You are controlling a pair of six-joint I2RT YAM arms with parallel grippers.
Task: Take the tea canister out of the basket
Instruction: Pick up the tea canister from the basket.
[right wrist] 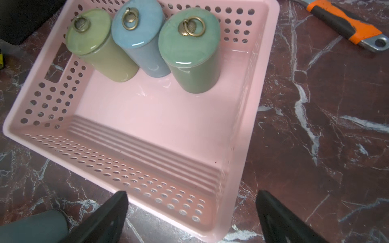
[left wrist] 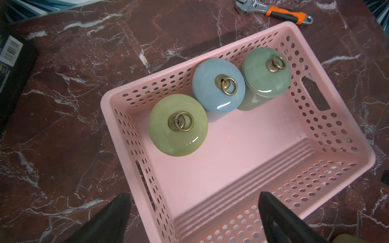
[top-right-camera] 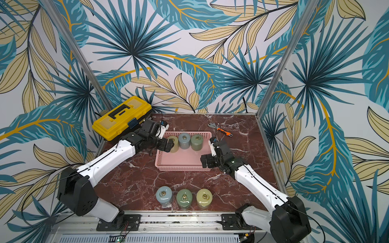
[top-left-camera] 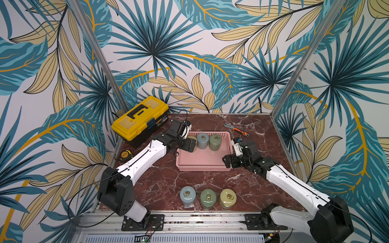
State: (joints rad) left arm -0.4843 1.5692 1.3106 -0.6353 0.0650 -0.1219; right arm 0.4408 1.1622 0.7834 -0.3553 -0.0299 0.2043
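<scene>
The pink basket (top-left-camera: 202,158) (top-right-camera: 181,158) sits mid-table with three tea canisters upright along its far wall: a yellow-green one (left wrist: 177,126) (right wrist: 99,46), a blue one (top-left-camera: 202,140) (left wrist: 219,84) and a green one (top-left-camera: 215,142) (left wrist: 266,71). Each lid carries a brass ring. My left gripper (top-left-camera: 188,146) (left wrist: 193,194) hangs open over the basket's left wall, close to the yellow-green canister and partly hiding it in a top view. My right gripper (top-left-camera: 228,163) (right wrist: 191,191) is open and empty above the basket's near right corner.
Three more canisters, blue (top-left-camera: 187,195), green (top-left-camera: 208,198) and yellow (top-left-camera: 228,197), stand in a row near the table's front edge. A yellow toolbox (top-left-camera: 140,120) is at the back left, a tape measure (top-left-camera: 125,155) beside it, and an orange-handled wrench (top-left-camera: 236,129) behind the basket.
</scene>
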